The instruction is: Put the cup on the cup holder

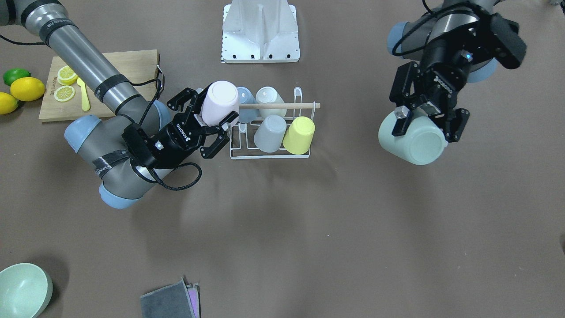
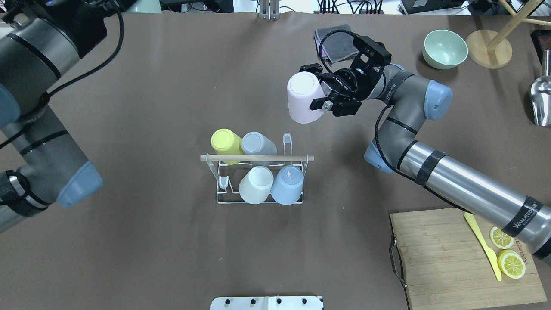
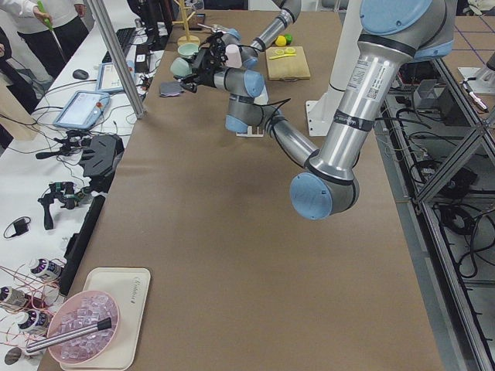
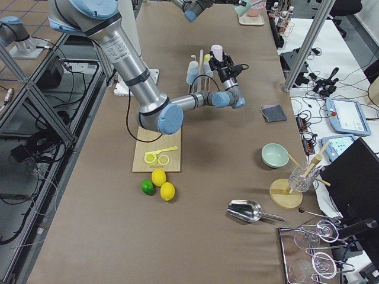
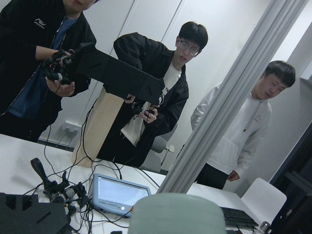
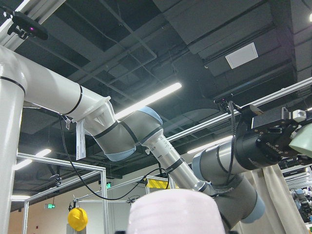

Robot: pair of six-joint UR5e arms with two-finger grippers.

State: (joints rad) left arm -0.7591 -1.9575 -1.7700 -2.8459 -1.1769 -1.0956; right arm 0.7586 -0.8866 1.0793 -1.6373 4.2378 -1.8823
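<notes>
Four cups (image 2: 258, 144) are racked on the white wire cup holder (image 2: 275, 158); a pale pink cup (image 2: 301, 101) is clasped by the right pincer (image 2: 314, 87), and a mint-green cup (image 1: 412, 143) by the left pincer (image 1: 427, 128).

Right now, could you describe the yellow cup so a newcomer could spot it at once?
Start at the white wire cup holder mid-table, with a wooden rod across its top. Of the four upturned cups on it, take the row farther from the robot, at the end toward its left arm. It is the only yellow cup; its neighbours are grey, white and pale blue.

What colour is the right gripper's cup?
The cup is pale pink, clearest in the overhead view.
</notes>
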